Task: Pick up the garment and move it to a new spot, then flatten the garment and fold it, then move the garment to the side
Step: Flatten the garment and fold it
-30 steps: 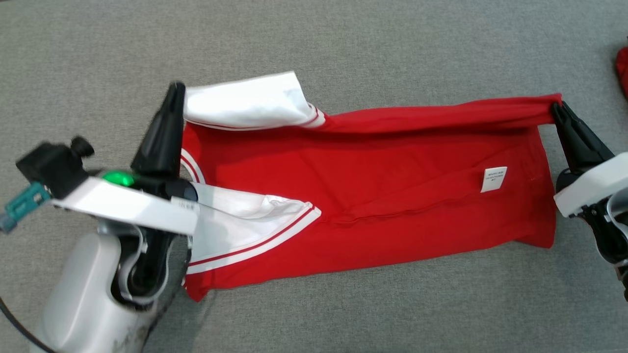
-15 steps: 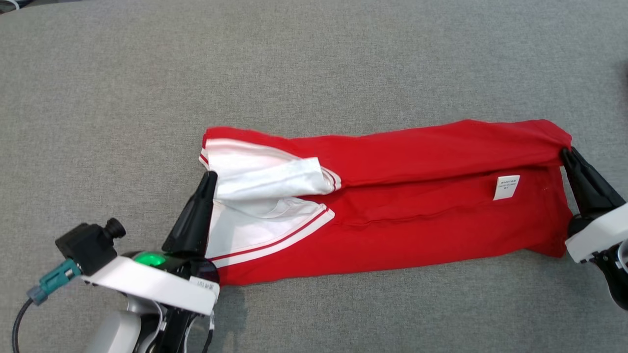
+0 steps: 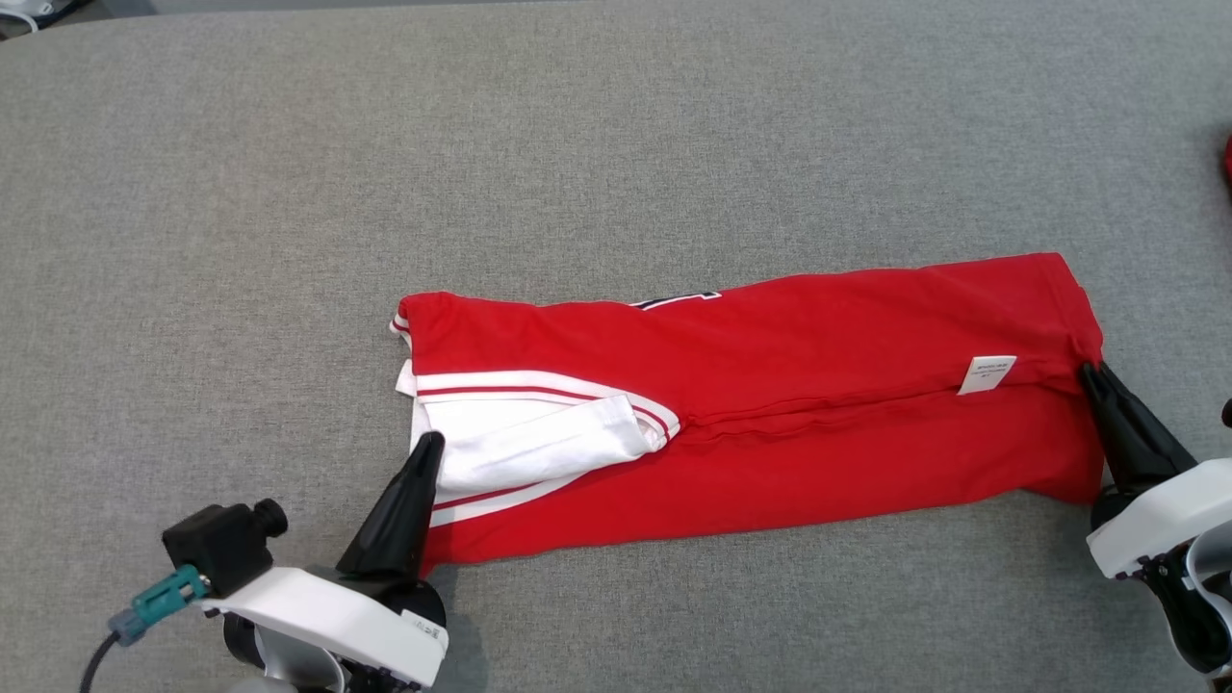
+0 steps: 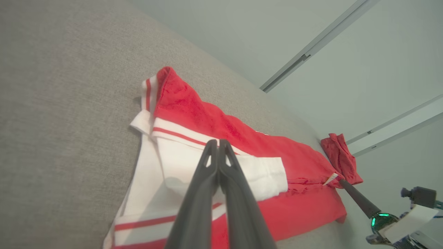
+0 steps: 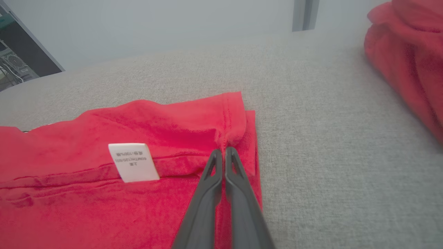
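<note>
Garment (image 3: 818,385) lies in a long red band across the near part of the grey tabletop (image 3: 616,144), its far half laid over toward the robot so that one edge runs along the middle, past the white care label (image 3: 987,373). The left pincer (image 3: 430,443) is closed tight with its tips against the white sleeve (image 3: 539,443) at the collar end; whether any cloth lies between the fingers cannot be told. The right pincer (image 3: 1090,372) is closed too, and the hem puckers around its tips, so it seems to have that corner pinched. The step in hand looks like the lengthwise fold being set down. To do it well, both ends should come to rest at the same line, so the turned edge lies straight and not slanted. The cloth should be kept lightly taut between the two arms until it rests flat, then let go with the fingers drawn straight back and low, so the top layer is not dragged. The sleeve bunches beside the left fingers and may want smoothing. Another red cloth (image 5: 408,52) lies well apart to the right.
</note>
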Available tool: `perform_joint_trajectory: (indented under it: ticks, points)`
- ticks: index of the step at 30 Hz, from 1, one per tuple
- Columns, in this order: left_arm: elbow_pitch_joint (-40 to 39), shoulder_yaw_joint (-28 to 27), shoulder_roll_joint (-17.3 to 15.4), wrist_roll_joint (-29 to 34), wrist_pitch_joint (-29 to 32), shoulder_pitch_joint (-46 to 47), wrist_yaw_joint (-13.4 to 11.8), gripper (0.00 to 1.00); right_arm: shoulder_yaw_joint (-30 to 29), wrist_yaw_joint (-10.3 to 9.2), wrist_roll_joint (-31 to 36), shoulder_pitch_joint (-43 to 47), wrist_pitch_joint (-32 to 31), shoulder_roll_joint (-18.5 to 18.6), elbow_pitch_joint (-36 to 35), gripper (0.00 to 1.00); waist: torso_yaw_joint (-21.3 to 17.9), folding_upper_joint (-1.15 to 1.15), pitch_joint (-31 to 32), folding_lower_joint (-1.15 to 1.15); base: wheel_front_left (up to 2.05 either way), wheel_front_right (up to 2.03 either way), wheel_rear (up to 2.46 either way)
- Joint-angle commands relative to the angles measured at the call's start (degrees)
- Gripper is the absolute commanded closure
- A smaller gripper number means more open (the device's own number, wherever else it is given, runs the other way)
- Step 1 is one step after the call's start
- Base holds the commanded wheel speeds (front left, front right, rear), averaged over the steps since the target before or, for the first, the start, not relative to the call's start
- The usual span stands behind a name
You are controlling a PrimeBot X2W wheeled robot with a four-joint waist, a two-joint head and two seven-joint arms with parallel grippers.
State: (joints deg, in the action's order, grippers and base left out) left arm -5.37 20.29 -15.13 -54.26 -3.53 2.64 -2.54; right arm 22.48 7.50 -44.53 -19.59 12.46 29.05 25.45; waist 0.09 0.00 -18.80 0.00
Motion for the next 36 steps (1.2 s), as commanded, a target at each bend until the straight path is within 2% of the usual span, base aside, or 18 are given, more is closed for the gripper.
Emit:
perform_joint_trajectory:
  ticks: [1,4,6,7,8,9,10,11,18,23,26,29,34,36]
  points:
    - [-0.4,-1.65,-0.66,1.18,-0.11,0.88,-0.68,1.0,0.28,-0.01,0.4,1.67,-0.08,1.26,-0.76,1.0,0.0,0.0,0.07,0.0,0.0,0.0,0.0]
    - [2.16,-0.57,-0.3,2.69,-0.14,1.46,-1.58,1.0,0.2,-0.01,0.39,2.07,-0.49,0.62,-0.28,1.0,-0.03,0.0,0.4,0.0,0.0,0.0,0.0]
    - [3.65,0.16,-0.21,3.49,0.13,1.78,-2.06,1.0,0.12,-0.01,0.39,2.24,-0.81,0.4,0.15,0.8,-0.07,0.0,0.74,0.0,0.0,0.0,0.0]
    - [4.24,0.36,-0.21,3.83,0.27,1.86,-2.43,0.91,0.08,-0.01,0.44,2.32,-0.88,0.35,0.32,0.7,-0.09,0.0,0.96,0.0,0.0,0.0,0.0]
    - [4.8,0.56,-0.4,4.29,0.35,1.93,-2.71,0.71,-0.15,-0.01,0.51,2.4,-0.83,0.33,0.55,0.59,-0.11,0.0,1.27,0.0,0.0,0.0,0.0]
    - [5.42,0.61,-0.52,4.61,0.26,2.03,-2.88,0.53,-0.36,-0.01,0.68,2.45,-0.74,0.37,0.79,0.44,-0.13,0.0,1.57,0.0,0.0,0.0,0.0]
    - [5.86,0.5,-0.52,4.76,0.03,2.1,-3.06,0.23,-0.6,-0.01,0.92,2.49,-0.54,0.39,0.96,0.03,-0.14,0.0,1.86,0.0,0.0,0.0,0.0]
    - [6.05,0.34,-0.57,4.96,-0.2,2.08,-3.38,0.0,-0.86,-0.01,1.07,2.57,-0.34,0.28,1.07,0.0,-0.15,0.0,2.24,0.0,0.0,0.0,0.0]
    - [6.35,-3.66,-0.15,6.06,-6.19,1.53,-6.1,0.0,-5.67,-0.01,4.23,2.87,2.06,-1.94,0.58,0.0,-0.37,0.0,5.29,0.0,0.0,0.0,0.0]
    - [5.73,-6.75,0.59,9.35,-10.48,1.74,-7.06,0.0,-9.48,-0.01,9.32,3.85,2.48,-5.78,-2.73,0.0,-0.55,0.0,7.99,0.0,0.0,0.0,0.0]
    - [4.19,-9.24,2.63,12.14,-11.31,1.88,-7.28,0.0,-12.16,-0.01,13.39,5.12,2.51,-8.85,-6.37,0.0,-0.69,0.0,9.44,0.0,0.0,0.0,0.0]
    - [2.47,-12.89,5.11,16.4,-11.42,1.8,-6.34,0.0,-13.44,-0.01,17.04,6.78,2.52,-11.84,-10.11,0.0,-0.92,0.0,10.7,0.0,0.0,0.0,0.0]
    - [0.77,-17.08,8.68,25.25,-11.45,0.9,-1.53,0.0,-13.89,-0.01,19.52,10.02,2.52,-15.64,-15.72,0.0,-1.34,0.0,12.74,0.0,0.0,0.0,0.0]
    - [-0.11,-18.54,9.79,29.51,-11.45,0.07,-0.52,0.0,-14.0,-0.01,19.1,11.35,2.52,-16.58,-18.27,0.0,-1.54,0.0,13.52,0.0,0.0,0.0,0.0]
